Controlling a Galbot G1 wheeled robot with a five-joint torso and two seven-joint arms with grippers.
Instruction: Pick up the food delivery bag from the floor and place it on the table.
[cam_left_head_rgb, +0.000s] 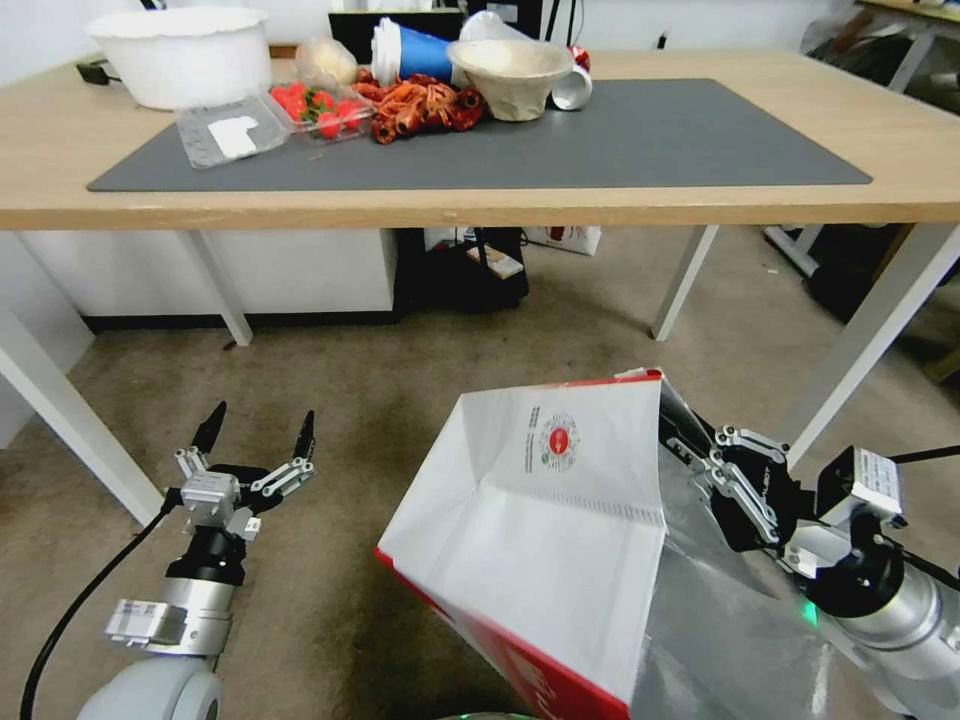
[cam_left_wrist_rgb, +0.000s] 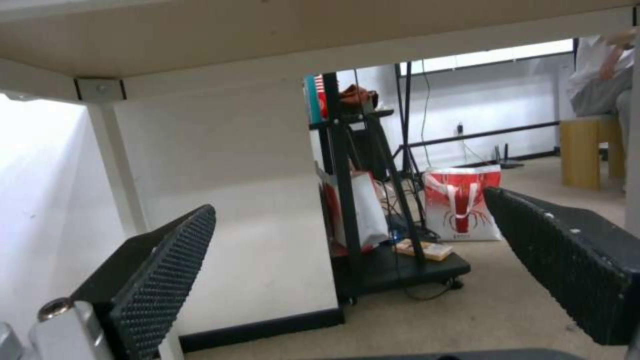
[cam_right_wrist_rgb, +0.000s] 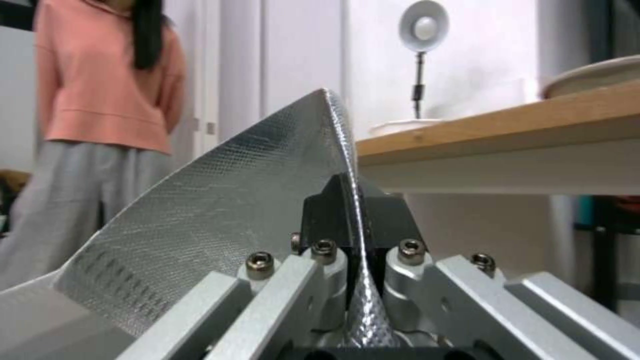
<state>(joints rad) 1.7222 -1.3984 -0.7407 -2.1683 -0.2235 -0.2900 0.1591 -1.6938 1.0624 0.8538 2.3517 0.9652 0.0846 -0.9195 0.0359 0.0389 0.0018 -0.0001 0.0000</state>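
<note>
Right gripper (cam_right_wrist_rgb: 353, 200) pinches the food delivery bag's (cam_left_head_rgb: 540, 520) foil rim.

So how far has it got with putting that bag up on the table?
Done: the right gripper has clamped the foil-lined edge of the food delivery bag. In hand: the bag hangs tilted, below the table. Left: raising it onto the tabletop. The left gripper waits open above the floor.

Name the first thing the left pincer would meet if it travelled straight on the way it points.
Probably the white panel under the table; the open left pincer aims beneath the tabletop. Depth is unclear.
</note>
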